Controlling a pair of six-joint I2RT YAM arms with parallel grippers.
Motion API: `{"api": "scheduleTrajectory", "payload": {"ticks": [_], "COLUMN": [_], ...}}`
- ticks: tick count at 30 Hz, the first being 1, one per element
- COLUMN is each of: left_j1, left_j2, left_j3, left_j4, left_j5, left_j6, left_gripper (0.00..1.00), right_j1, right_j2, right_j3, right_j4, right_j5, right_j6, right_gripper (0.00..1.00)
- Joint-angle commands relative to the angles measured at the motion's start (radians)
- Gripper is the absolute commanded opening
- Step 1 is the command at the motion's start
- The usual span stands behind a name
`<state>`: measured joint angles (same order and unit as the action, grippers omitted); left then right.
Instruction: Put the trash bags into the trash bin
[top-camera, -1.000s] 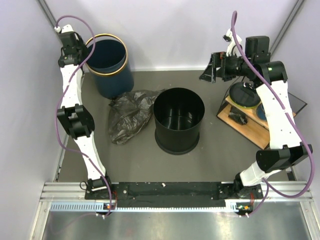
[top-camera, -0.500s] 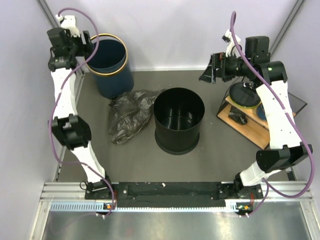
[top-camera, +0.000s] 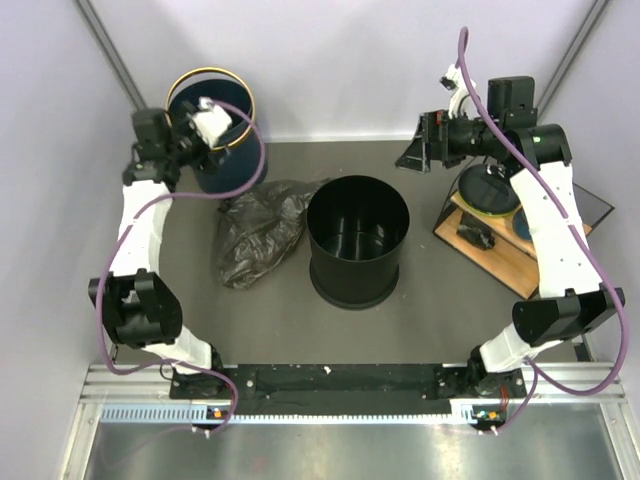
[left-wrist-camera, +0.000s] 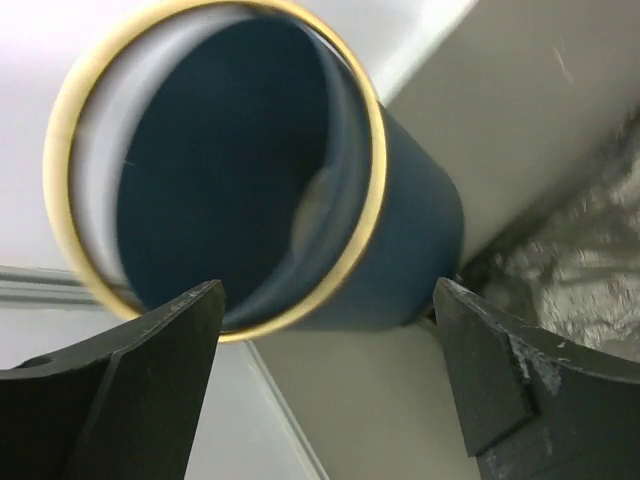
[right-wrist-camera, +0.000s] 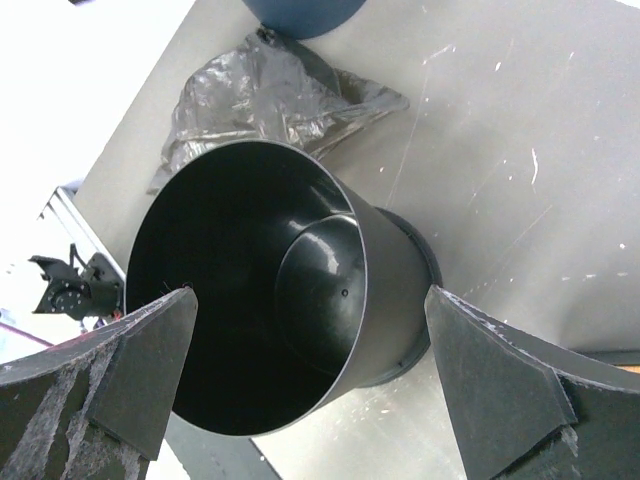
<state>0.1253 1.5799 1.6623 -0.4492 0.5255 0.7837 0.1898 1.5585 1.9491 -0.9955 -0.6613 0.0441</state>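
- Your left gripper (left-wrist-camera: 328, 290) has its jaws spread wide with nothing between them. They frame the trash bin (left-wrist-camera: 410, 235) from the side, up near its gold rim, not at the bag.
- Your right gripper (right-wrist-camera: 310, 292) is spread the same way and holds nothing. It hangs high, looking down on the black cylinder (right-wrist-camera: 390, 290) in the middle of the table (top-camera: 430, 300).
- The trash bags (top-camera: 258, 230) lie in one crumpled heap on the table, between the trash bin and the black cylinder and just beside both. Neither gripper touches them.
- I judge you are at the reach stage: nothing is picked up, so the whole task is ahead of you.
- Next, as I read it, bring the left gripper, the nearer one, down from the bin onto the heap. Close on a raised fold rather than flat film, because thin glossy plastic is likely to slip. Then lift high enough to clear the gold rim.
- The left wrist view looks into the bin's mouth, slightly blurred, and shows no bag inside; it also catches the heap's edge at the bin's foot.
- The right wrist view shows the cylinder's interior, with a glossy, flat round bottom, and the heap lying behind it.
- Only the top view shows both arms at once, and the wooden board (top-camera: 500, 255) at your right, well apart from the bags.
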Motion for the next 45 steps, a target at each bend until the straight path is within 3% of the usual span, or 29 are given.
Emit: {"api": "scheduleTrajectory", "payload": {"ticks": [1,6,14,21,29,45], "left_j1": [-0.058,-0.082,-0.121,-0.122,-0.158,-0.158], "left_j2": [-0.08,-0.006,0.017,0.061,0.117,0.134], "left_j3": [-0.3,-0.279,-0.445,-0.43,-0.458,-0.385], "left_j4": [0.338,0.423,0.699,0.724,0.918,0.885], "left_j5": [-0.077,-0.119,-0.185,-0.191,-0.249,-0.246], "left_j6": [0.227,0.259,0.501,0.548,0.617,0.618], "left_gripper": [0.97,0.98,0.98,0.98,0.98,0.98], "right_j1": [0.01,0.008,0.003,0.0,0.0,-0.013], "right_j2": [-0.041,-0.064,-0.071,-0.063,-0.052,-0.04], "right_j3": [-0.039,-0.082,-0.084,-0.084,-0.078,-0.064], "right_j4": [0.012,0.011,0.006,0.001,-0.002,-0.014], "right_j5": [-0.026,-0.026,-0.014,-0.018,-0.024,-0.04], "right_j6": [-0.018,-0.021,-0.027,-0.024,-0.02,-0.007], "right_gripper": [0.99,0.99,0.99,0.99,0.99,0.99]}}
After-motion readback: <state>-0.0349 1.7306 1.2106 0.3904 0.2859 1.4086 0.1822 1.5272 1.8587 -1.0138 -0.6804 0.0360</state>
